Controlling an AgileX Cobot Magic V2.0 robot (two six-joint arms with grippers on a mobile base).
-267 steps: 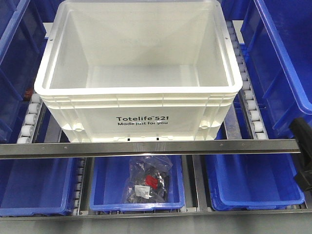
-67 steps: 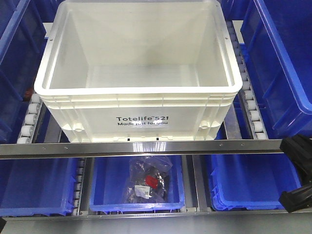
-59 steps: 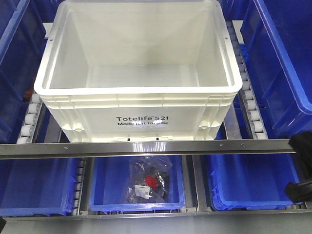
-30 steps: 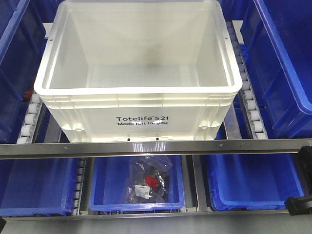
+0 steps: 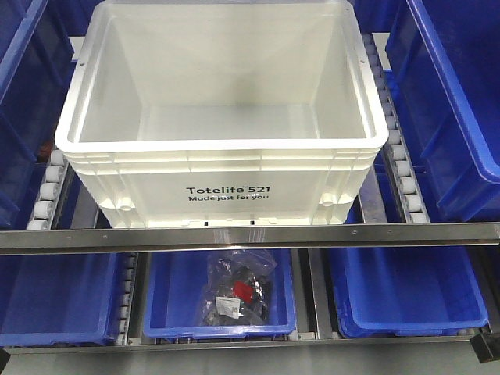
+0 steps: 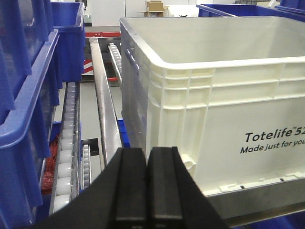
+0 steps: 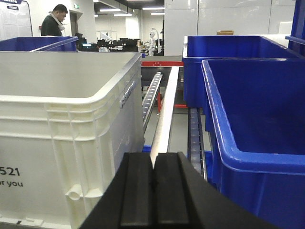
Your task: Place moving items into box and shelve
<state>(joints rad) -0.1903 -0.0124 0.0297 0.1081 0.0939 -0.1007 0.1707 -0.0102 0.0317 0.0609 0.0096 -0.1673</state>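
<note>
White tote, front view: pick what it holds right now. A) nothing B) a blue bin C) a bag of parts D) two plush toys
A: the white tote shows only its bare floor and walls; the bag of parts lies in a blue bin on the level below.

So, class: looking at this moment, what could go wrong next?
1. The white tote looks empty and no toys show, so it may get shelved unfilled.
2. Both claws, left and right, are shut near its front corners and could bump it.
3. Tight blue bins flank it.
</note>
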